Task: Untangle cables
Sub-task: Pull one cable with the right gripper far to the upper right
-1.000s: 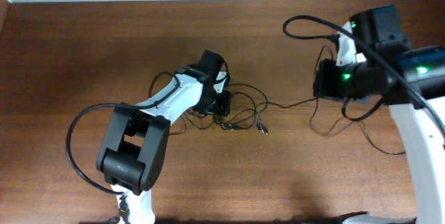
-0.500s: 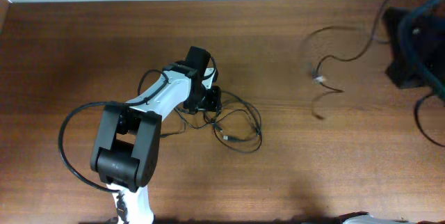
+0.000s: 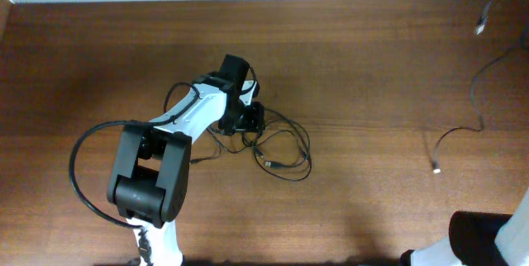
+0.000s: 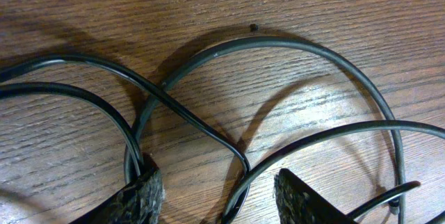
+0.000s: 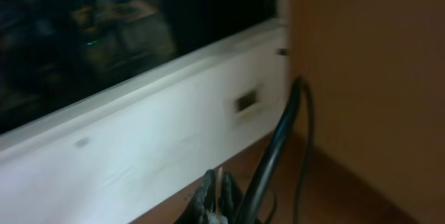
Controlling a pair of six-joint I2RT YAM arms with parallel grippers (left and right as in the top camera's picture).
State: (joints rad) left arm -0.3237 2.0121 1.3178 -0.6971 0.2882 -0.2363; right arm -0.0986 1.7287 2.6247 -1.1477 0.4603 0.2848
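the textured black fingers (image 4: 142, 196) of the left gripper (image 4: 219, 200) show at the bottom edge of the left wrist view. they stand apart, low over the dark brown wooden table (image 4: 292, 78). a strand from the tangle of thin black cables (image 4: 208, 130) runs down between them but is not pinched, so this gripper is open.

the fingers (image 5: 207, 197) of the right gripper (image 5: 217, 202), at the bottom centre of the right wrist view, are pressed together. a black cord (image 5: 274, 154) rises just beside them, and a cable is clamped between the tips.

in the overhead view the tangle sits just left of centre, reaching to the lower right of the left gripper, with several loops crossing one another. a single thin black cable (image 3: 477, 92) hangs from the raised right gripper at the right edge. it runs from the upper right corner down to a small pale plug end (image 3: 436, 169) in the lower right.

as i judge it, the task is partly done: one cable is clear of the rest. the central loops are not yet separated, and they look like more than one cord. what is left is to draw those strands apart and lay each out on its own.
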